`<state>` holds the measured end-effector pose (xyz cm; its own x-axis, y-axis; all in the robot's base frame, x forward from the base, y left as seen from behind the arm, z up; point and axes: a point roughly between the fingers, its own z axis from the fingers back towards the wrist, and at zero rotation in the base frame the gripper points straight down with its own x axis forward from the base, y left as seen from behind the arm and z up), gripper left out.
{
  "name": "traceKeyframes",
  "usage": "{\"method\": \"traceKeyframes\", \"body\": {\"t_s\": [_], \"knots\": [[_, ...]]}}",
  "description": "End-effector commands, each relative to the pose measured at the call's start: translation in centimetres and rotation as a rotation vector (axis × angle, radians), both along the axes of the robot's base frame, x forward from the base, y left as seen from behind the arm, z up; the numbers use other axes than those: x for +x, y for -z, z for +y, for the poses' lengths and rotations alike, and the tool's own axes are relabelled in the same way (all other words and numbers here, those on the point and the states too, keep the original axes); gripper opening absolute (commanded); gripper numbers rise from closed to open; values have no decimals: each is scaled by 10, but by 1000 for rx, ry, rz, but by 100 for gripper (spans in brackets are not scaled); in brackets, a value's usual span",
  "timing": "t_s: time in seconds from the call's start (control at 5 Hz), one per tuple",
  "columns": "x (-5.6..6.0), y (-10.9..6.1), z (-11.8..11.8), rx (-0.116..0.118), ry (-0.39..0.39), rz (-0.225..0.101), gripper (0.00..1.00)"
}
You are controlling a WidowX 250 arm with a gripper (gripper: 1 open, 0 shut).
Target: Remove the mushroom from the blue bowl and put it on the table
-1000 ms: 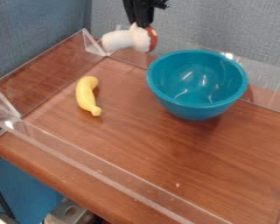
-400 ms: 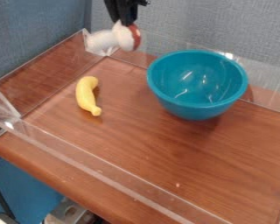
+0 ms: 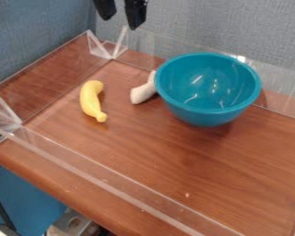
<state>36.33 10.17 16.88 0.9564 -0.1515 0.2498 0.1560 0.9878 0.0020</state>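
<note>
1. So the gripper (image 3: 121, 20) is up at the top edge of the view, two dark fingers spread wide with a gap between them.
2. Below it, the mushroom (image 3: 144, 89) is lying on the table (image 3: 175, 166), out of the blue bowl (image 3: 209, 90) and right by its left side as the camera sees it. Can't tell if they're actually touching.
3. That bowl is the bulky thing here, upright and crowding the mushroom's right side.
4. Yellow banana (image 3: 92, 100) is over to the left, apart from the mushroom.
5. Tabletop's reddish-brown wood grain, kinda shiny, with low clear walls (image 3: 100, 189) along the edges.
6. Behind it all: a grey backdrop (image 3: 230, 32), plus a bluish textured panel (image 3: 33, 41) on the left.
</note>
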Motion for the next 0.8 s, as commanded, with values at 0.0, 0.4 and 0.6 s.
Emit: {"method": "traceKeyframes", "body": {"t_s": [0.0,0.4,0.6], "knots": [[1,-21,10,26,1,-70,100],[4,-14,15,31,26,-69,100],[5,-11,17,33,40,-68,100]]}}
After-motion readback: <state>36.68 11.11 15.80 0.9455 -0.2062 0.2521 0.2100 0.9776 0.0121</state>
